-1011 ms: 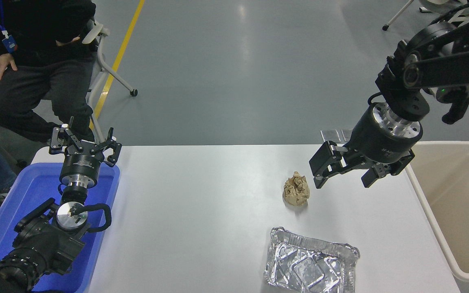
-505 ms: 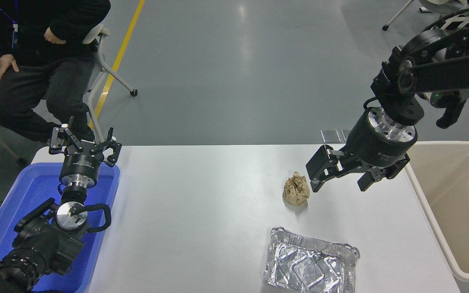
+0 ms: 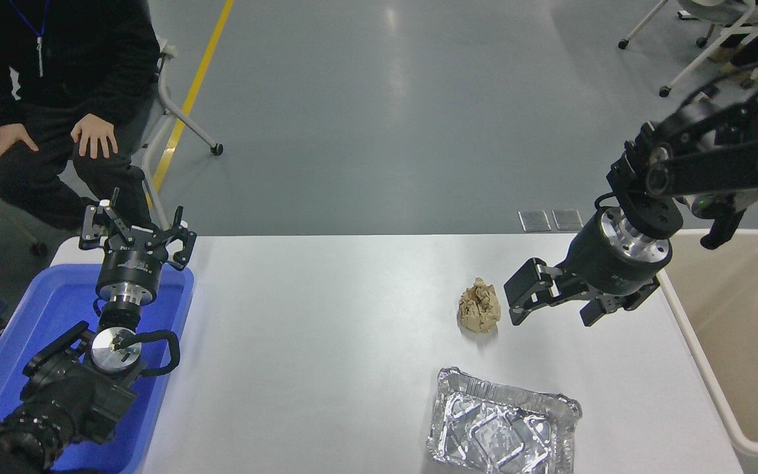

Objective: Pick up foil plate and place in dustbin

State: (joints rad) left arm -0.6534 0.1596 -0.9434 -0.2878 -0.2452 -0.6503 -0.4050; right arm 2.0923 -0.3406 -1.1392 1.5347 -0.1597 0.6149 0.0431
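The foil plate [image 3: 503,424], a shiny silver rectangular tray, lies on the white table near its front edge, right of centre. The beige dustbin [image 3: 741,342] stands off the table's right end. My right gripper [image 3: 553,318] hangs open above the table, beyond the foil plate and just right of a crumpled tan paper ball [image 3: 479,306], holding nothing. At the lower left my left gripper [image 3: 135,234] is parked open over the blue tray.
A blue plastic tray [image 3: 37,329] sits at the table's left end under my left arm. A person in dark clothes sits at the far left [image 3: 43,79], hands on knees. Chairs on wheels stand on the grey floor beyond the table.
My right gripper has come down lower over the table. The seated person has moved both hands onto the knees. Foil plate and paper ball have not moved.
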